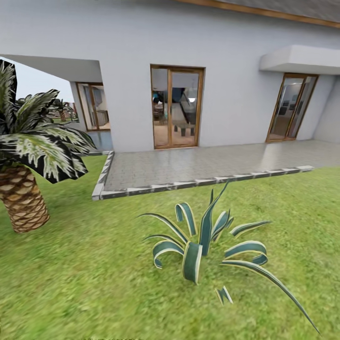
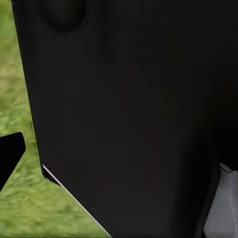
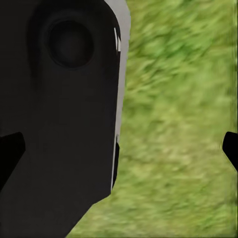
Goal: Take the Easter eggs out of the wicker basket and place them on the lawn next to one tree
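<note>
Grass (image 1: 94, 283) of the lawn lies before you, with a short palm (image 1: 23, 198), a striped spiky plant (image 1: 203, 241) and the white house (image 1: 226, 71) behind a paved terrace (image 1: 189, 165), so I judge you are on the search step: turn the base until the wicker basket with the eggs, or a straight-trunked tree, comes into sight. Each wrist view gives a dark body panel over blurred mottled green, with black fingertips (image 3: 230, 148) at the edges and nothing between them; how wide the grippers stand I cannot tell.
</note>
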Available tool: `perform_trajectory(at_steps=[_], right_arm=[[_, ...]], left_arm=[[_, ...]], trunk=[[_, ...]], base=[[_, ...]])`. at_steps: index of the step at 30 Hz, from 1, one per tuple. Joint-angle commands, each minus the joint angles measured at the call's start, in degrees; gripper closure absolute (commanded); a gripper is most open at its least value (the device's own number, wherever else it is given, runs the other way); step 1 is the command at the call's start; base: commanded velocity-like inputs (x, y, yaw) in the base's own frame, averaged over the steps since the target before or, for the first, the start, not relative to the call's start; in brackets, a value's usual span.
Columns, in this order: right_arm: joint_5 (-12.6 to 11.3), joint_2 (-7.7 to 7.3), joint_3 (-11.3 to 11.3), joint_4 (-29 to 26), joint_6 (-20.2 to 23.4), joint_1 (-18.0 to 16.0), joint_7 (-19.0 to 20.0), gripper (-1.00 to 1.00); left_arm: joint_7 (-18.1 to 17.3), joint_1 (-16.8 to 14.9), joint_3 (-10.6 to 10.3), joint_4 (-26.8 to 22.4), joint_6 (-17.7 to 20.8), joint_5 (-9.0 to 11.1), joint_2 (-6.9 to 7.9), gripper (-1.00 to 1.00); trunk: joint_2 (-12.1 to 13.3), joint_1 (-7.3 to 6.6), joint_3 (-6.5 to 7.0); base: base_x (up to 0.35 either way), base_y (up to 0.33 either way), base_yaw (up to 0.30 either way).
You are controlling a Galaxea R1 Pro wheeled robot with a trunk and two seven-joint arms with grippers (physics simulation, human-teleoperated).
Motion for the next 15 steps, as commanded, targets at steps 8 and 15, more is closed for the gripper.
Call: perform_trajectory(at_steps=[8, 15], right_arm=[[0.4, 0.31, 0.0, 0.1, -0.1, -0.1, -0.3, -1.0], [0.5, 0.25, 0.0, 0.1, 0.0, -0.1, -0.3, -1.0]], left_arm=[[0.0, 0.0, 0.0, -0.1, -0.1, 0.0, 0.04, -1.0], [0.0, 0.0, 0.0, -0.1, -0.1, 0.0, 0.08, -1.0]], trunk=[[0.0, 0.0, -0.04], [0.0, 0.0, -0.04]], base=[[0.01, -0.257, 0.236], [0.006, -0.019, 0.08]])
